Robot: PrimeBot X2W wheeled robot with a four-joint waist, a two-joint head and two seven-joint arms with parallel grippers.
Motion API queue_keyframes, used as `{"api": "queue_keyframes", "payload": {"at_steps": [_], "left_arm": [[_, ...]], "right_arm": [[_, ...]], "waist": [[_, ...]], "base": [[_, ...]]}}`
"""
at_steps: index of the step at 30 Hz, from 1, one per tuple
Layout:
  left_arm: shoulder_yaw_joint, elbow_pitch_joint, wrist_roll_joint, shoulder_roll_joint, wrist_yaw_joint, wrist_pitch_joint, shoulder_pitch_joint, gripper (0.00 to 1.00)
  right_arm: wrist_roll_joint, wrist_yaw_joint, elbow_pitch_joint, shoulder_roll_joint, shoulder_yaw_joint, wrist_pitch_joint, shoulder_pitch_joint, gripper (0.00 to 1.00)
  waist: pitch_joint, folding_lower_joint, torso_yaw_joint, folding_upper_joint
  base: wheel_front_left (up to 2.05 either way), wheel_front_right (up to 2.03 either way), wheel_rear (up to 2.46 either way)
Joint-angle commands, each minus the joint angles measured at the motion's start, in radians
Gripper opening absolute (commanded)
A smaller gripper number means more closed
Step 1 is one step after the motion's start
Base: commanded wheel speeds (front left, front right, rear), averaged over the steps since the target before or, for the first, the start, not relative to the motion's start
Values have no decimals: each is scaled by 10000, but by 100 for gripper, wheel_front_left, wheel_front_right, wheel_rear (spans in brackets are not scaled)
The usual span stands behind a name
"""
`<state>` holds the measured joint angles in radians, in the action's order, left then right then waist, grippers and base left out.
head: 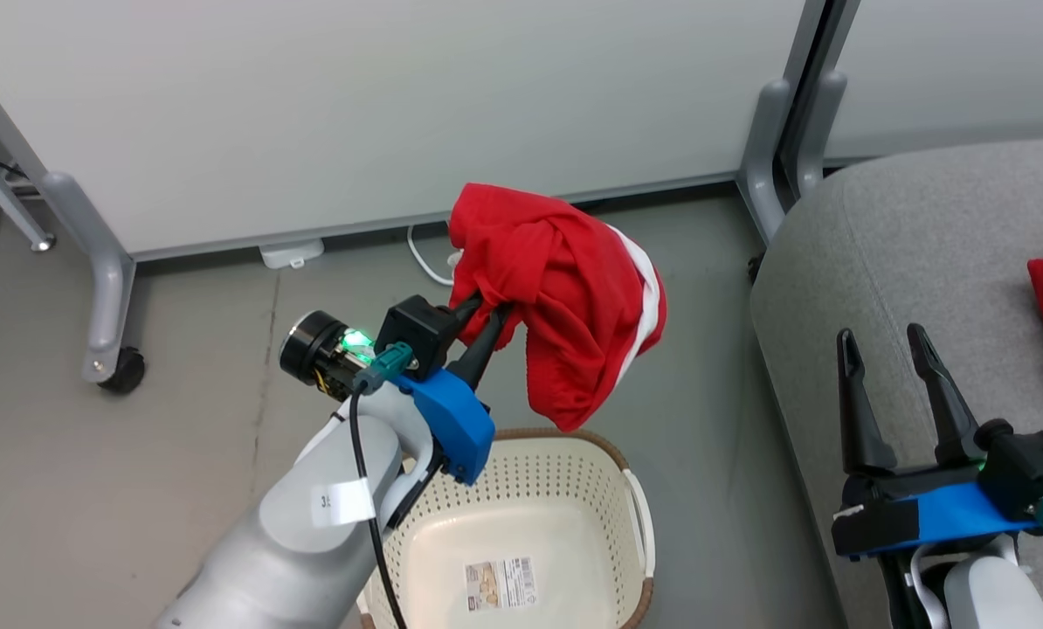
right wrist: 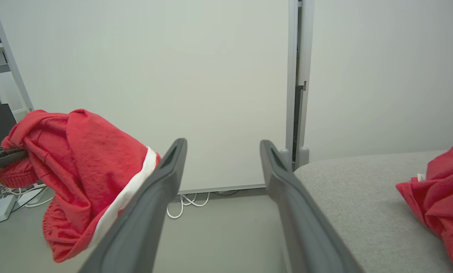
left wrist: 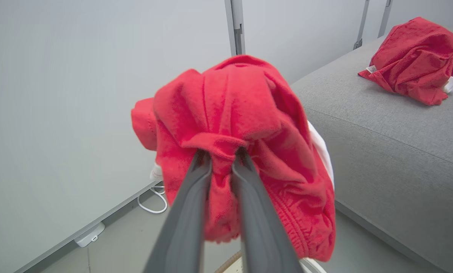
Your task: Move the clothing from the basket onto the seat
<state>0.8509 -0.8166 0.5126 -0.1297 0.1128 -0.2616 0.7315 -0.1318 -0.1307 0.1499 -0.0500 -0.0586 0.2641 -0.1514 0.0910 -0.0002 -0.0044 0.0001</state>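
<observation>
My left gripper (head: 489, 313), jaws grasping the red garment (head: 574, 306), hangs above the basket (head: 565, 485), clear for the seat (head: 923, 245); right gripper (head: 881, 339), jaws released, empty.

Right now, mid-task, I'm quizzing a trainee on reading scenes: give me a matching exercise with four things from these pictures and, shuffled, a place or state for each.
Things:
1. left pincer
2. right pincer
3. basket
4. second red garment

Places or states:
A. lying on the grey seat
B. open, holding nothing
C. standing on the floor, paper label on its bottom
D. shut on the hanging garment

Pairs: 1-D, 2-B, 3-C, 4-A.
</observation>
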Motion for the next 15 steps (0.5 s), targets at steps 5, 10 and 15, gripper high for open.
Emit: {"api": "queue_keyframes", "payload": {"at_steps": [5, 10, 15], "left_arm": [[-154, 314, -178, 32, 65, -49, -402, 0], [-227, 551, -264, 75, 97, -49, -629, 0], [-270, 648, -351, 112, 115, -49, -753, 0]], "right_arm": [[-102, -1, 74, -8, -27, 5, 438, 100], [-178, -1, 94, -8, 24, 5, 632, 100], [-163, -1, 91, -8, 134, 5, 683, 100]], "waist": [[-542, 2, 146, -1], [-726, 2, 202, -1], [-782, 2, 247, -1]], "base": [[0, 0, 0], [0, 0, 0], [0, 0, 0]]}}
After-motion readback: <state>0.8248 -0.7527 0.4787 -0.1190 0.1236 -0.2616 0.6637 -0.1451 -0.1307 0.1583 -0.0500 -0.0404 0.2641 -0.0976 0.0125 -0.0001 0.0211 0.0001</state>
